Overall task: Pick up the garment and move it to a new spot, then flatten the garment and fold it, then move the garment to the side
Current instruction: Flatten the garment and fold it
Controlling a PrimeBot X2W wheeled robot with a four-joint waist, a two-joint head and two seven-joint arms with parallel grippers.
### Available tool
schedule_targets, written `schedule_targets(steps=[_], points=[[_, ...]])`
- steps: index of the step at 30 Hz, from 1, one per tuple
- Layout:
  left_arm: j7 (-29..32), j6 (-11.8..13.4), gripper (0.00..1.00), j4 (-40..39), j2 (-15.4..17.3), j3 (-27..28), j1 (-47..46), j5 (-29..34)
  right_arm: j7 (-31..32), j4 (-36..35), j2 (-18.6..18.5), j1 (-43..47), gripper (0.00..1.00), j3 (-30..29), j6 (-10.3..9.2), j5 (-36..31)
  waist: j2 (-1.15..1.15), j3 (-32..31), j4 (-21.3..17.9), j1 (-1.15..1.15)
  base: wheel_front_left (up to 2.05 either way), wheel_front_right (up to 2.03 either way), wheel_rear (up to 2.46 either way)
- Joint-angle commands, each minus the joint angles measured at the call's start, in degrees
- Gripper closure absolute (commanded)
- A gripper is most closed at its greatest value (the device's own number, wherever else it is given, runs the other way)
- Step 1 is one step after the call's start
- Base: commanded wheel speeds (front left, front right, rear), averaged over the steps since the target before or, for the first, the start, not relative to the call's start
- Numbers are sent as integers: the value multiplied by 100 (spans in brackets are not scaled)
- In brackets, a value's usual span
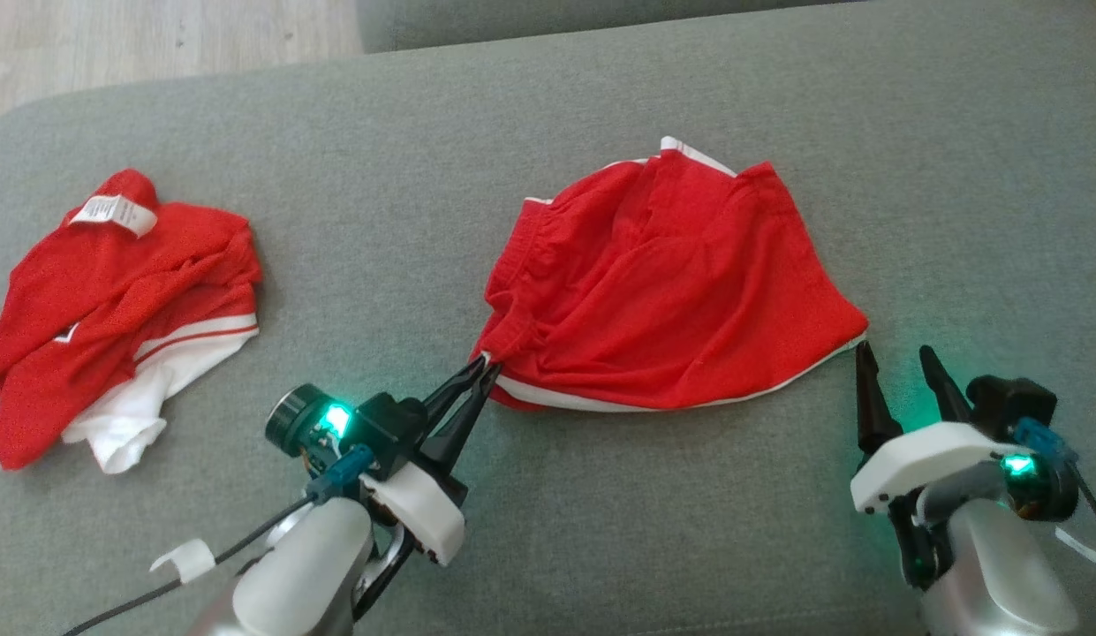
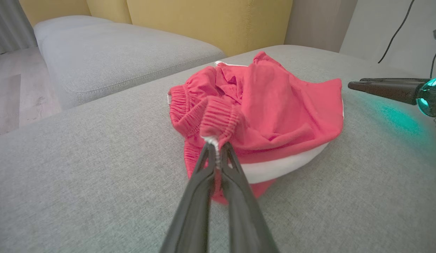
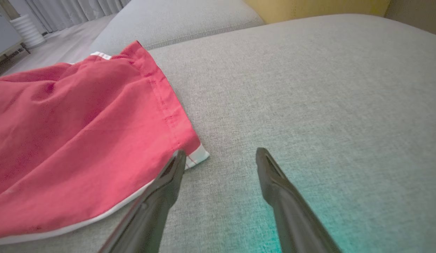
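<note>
Soft, light, limp by the look of it: one pair of red shorts (image 1: 671, 291), lying mid grey sofa cushion (image 1: 600, 530). Likely to sag and bunch if lifted, so best taken at the corners. Pinched at the near-left elastic waistband (image 2: 218, 117) by the left gripper (image 1: 487, 364), with fingers pressed together on cloth. Spread wide and holding nothing, right gripper (image 1: 896, 362), just beside the near-right hem corner (image 3: 198, 156). Counted: two garments, the second a crumpled red-and-white garment (image 1: 115, 309) far left.

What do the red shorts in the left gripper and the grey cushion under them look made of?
The red shorts: thin, soft cloth, probably synthetic sportswear, matte; it drapes in loose creases and its waistband is gathered elastic. The grey cushion: woven upholstery fabric, matte; a fine flecked weave shows close up.
</note>
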Motion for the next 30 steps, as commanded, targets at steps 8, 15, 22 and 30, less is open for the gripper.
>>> schedule_targets(steps=[8, 15, 22, 30], points=[[-56, 64, 100, -257, 47, 117, -303, -33, 39, 529, -29, -637, 0, 157, -4, -321, 0, 166, 104, 0, 0, 0, 0], [-32, 79, 100, -315, 72, 73, -359, -39, 196, 992, -29, -957, 0, 123, -4, -849, 0, 239, 149, 0, 0, 0, 0], [-13, 88, 100, -274, 87, 45, -361, -96, 177, 1314, -29, -1006, 100, 77, -4, -1023, 0, 114, 192, 0, 0, 0, 0], [-51, 183, 100, -209, 143, 98, -190, -216, -95, 1243, -29, -996, 100, -8, -4, -841, 0, -227, 69, 0, 0, 0, 0]])
